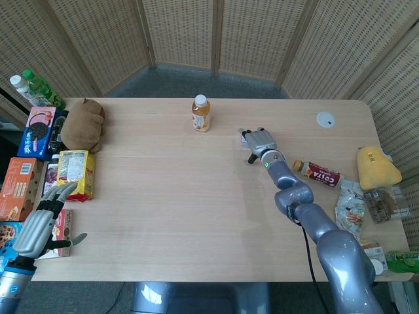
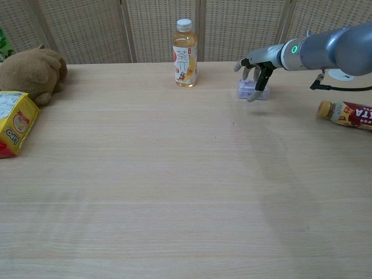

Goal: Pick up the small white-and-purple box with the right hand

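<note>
My right hand reaches across the far half of the wooden table, palm down, over the small white-and-purple box. My fingers are spread and curled downward around the box, with the tips hanging in front of and beside it. I cannot tell whether they actually press on it; the box sits flat on the table and does not look lifted.

The chest view shows the box itself, low and pale with purple markings, just right of an upright bottle of amber tea and well apart from a red-labelled bottle lying on its side near the right edge. It also shows a brown plush toy and a yellow snack bag at the left.

In the head view, my right hand covers the box only in part, and a bit of it shows at the left edge of the fingers. That view alone shows my left hand, down at the near left table corner, fingers straight and apart, holding nothing, lying over a small carton at the table edge. It also shows snack boxes stacked along the left side, a yellow plush and packets on the right, and a small white disc near the far right corner
</note>
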